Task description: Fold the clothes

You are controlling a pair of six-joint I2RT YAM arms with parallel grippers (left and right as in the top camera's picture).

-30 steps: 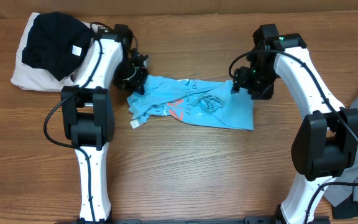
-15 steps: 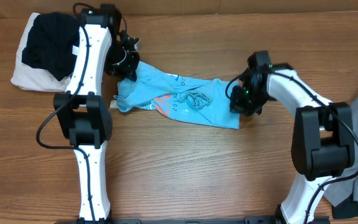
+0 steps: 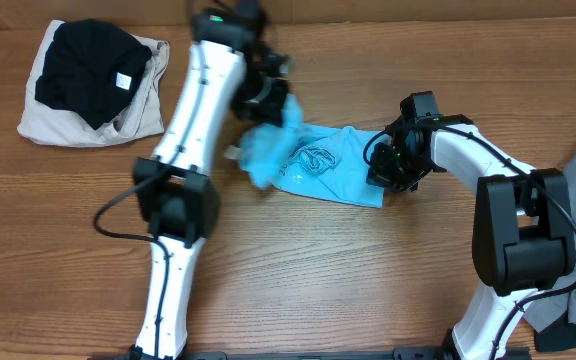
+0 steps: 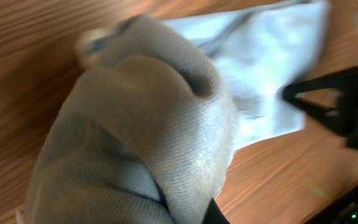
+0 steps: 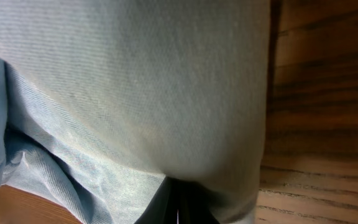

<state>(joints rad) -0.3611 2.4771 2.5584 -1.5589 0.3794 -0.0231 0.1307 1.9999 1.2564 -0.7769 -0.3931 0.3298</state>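
Right gripper (image 3: pixel 388 168) pinching the right edge of the sky-blue T-shirt (image 3: pixel 333 172) low on the wooden table (image 3: pixel 298 270), left gripper (image 3: pixel 271 100) farther back clamped on the shirt's bunched left end, raised off the wood, black garment (image 3: pixel 88 62) on beige cloth (image 3: pixel 48 125) far left.

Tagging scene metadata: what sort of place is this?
Likely a robotics lab bench: bare wood-grain table, left arm and right arm fixed at its near edge, sky-blue T-shirt and black garment staged for folding.
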